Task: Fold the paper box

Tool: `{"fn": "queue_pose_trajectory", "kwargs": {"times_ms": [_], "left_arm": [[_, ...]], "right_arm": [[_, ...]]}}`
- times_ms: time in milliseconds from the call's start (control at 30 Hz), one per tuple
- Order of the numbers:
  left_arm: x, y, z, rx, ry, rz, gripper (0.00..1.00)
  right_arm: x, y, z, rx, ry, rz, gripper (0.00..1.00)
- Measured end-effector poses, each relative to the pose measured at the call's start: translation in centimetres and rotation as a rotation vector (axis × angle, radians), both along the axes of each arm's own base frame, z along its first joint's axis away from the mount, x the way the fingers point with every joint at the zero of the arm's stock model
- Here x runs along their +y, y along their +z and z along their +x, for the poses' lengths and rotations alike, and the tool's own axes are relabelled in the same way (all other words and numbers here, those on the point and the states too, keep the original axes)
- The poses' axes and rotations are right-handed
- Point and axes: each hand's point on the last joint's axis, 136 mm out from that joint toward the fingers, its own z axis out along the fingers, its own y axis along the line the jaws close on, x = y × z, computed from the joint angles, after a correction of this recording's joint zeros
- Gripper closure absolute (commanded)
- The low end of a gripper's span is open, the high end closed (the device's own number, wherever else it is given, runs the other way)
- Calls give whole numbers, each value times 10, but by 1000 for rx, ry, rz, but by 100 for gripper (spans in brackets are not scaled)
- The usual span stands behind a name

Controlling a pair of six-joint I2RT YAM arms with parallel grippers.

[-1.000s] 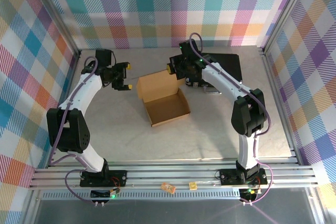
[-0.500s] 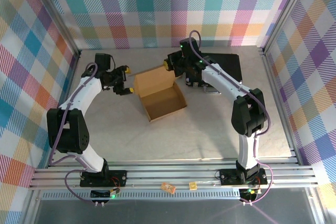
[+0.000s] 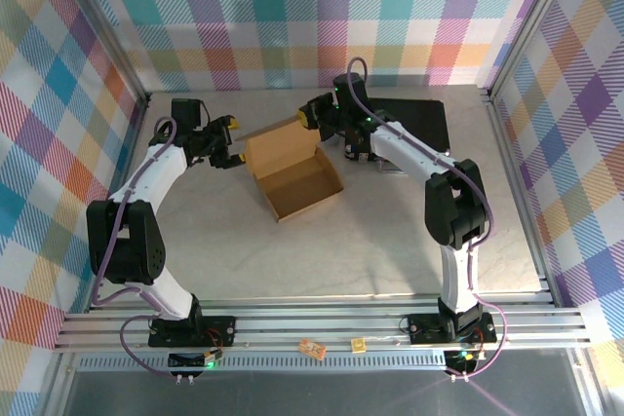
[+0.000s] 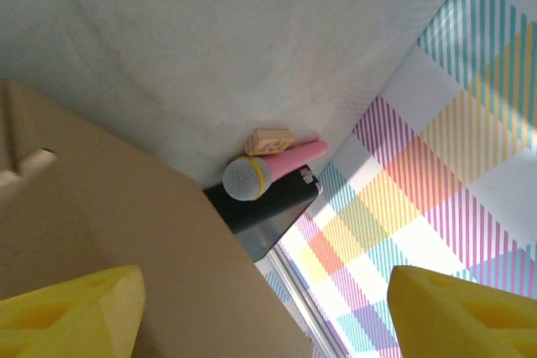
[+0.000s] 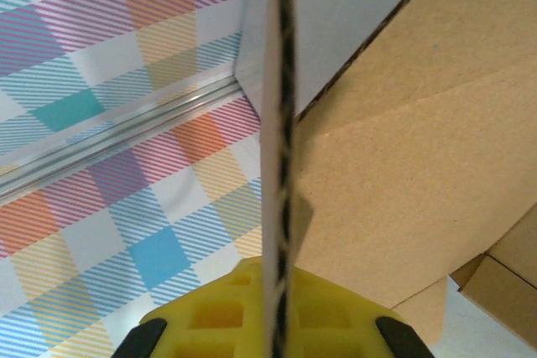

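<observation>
I count one box [image 3: 292, 170], brown cardboard, near the middle of the table [image 3: 390, 241] toward the back wall. Its tray is open upward and its lid stands raised on the far side. Behind it to my right lies one black case [image 3: 421, 119]. My left wrist camera sees one pink microphone [image 4: 252, 175] with a grey head lying on the case's edge, and one small tan block [image 4: 270, 140] touching the microphone's far side. On the near rail lie two small tan bits, one [image 3: 312, 348] and another [image 3: 359, 343] just right of it.

I have two grippers. My right gripper [image 3: 310, 116] is clenched on the lid's top right corner: in my right wrist view the cardboard's corrugated edge runs straight down between my yellow fingers [image 5: 210, 316], pinched there. My left gripper [image 3: 228, 141] is spread wide and grasps nothing. It hovers just beside the lid's left edge. In my left wrist view the two yellow fingertips [image 4: 67, 312] stand well apart, with the brown lid beside the left one. I cannot tell whether that fingertip touches the cardboard.
</observation>
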Motion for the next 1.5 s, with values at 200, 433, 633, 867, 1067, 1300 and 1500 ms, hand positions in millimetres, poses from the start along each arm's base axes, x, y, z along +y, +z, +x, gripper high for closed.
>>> {"fn": "queue_pose_trajectory", "kwargs": {"times_ms": [200, 433, 633, 867, 1067, 1300, 1500], "left_arm": [[-14, -2, 1, -11, -4, -37, 23], [-15, -2, -13, -4, 3, -57, 20], [-16, 9, -17, -29, 10, -75, 20], [-16, 9, -16, -26, 25, -91, 18], [-2, 14, -32, -8, 19, -43, 13], [-6, 91, -71, -86, -10, 120, 11], [-61, 118, -101, -127, -59, 117, 9]], "right_arm": [[0, -5, 1, -11, 5, 11, 100], [2, -1, 2, -31, 18, 32, 100], [8, 4, 9, -70, 33, 64, 100], [8, 4, 13, -82, 48, 84, 100], [5, 3, 15, -83, 45, 86, 100], [-9, -9, 14, -39, -14, 32, 100], [-15, 5, 15, -58, -50, 30, 100]]}}
